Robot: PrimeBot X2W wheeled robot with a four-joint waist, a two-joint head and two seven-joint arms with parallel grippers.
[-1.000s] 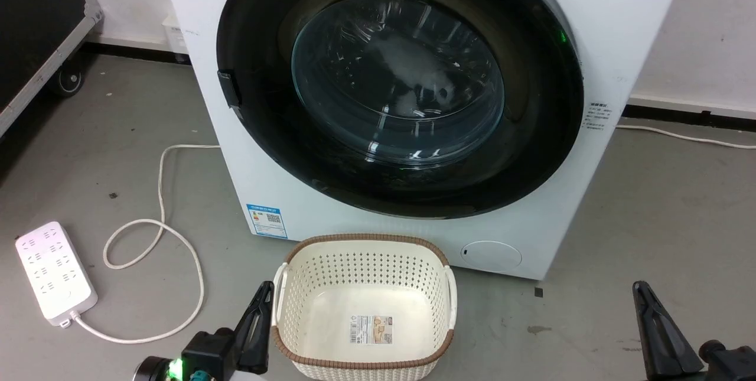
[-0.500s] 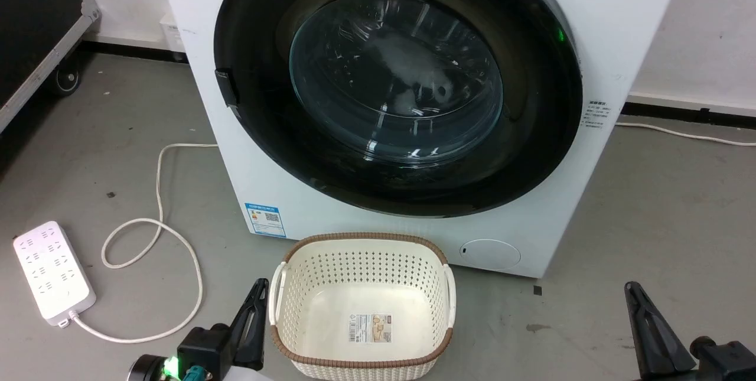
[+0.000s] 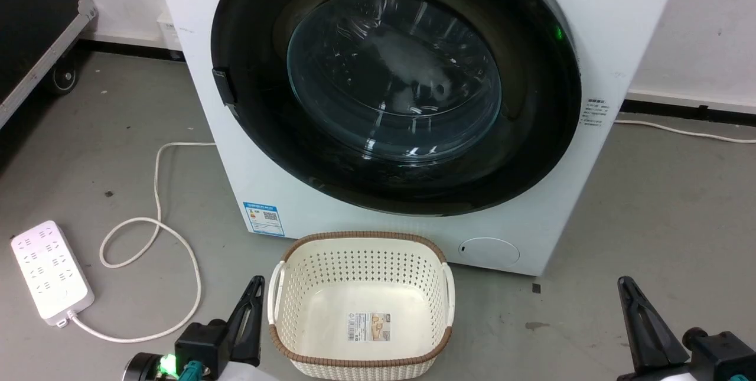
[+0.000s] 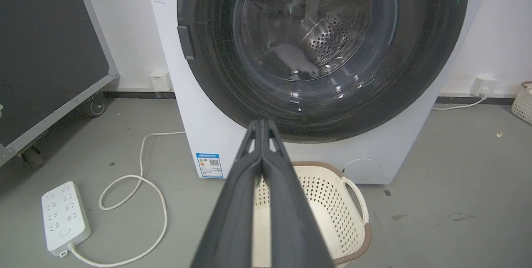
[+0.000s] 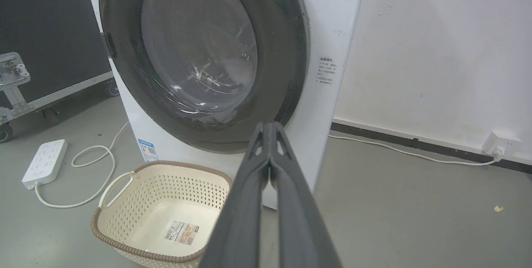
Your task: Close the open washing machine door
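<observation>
Our left gripper [image 3: 257, 289] sits low on our left, just beside the basket [image 3: 360, 237], its two dark fingers pressed together on nothing. Our right gripper [image 3: 627, 289] sits low on our right over bare floor [image 3: 661, 204], pinched together and empty too. Neither one touches the machine.

We find the washing machine door [image 3: 393, 74] ahead of us and above the basket, its wide black rim lying against the white front of the washing machine [image 3: 614, 26]. From the right wrist view the washing machine door [image 5: 199, 56] looks swung home or very nearly so. We cannot tell whether the catch has clicked.

We judge the door to be stiff and fairly heavy, swinging on a hinge rather than lifting free. Its bulging glass centre looks smooth, slippery and breakable, so we would keep our fingertips off it. The glossy rim is the sounder place to touch. A small dark tab [image 3: 224, 85] stands on the rim's left edge, so we take that for the latch side and the hinge for the far right. We would not pinch anything. A push with closed fingers on the rim near that tab should give the best leverage, pressed firmly enough to seat the catch. The basket stands close below and could foul a low reach.
</observation>
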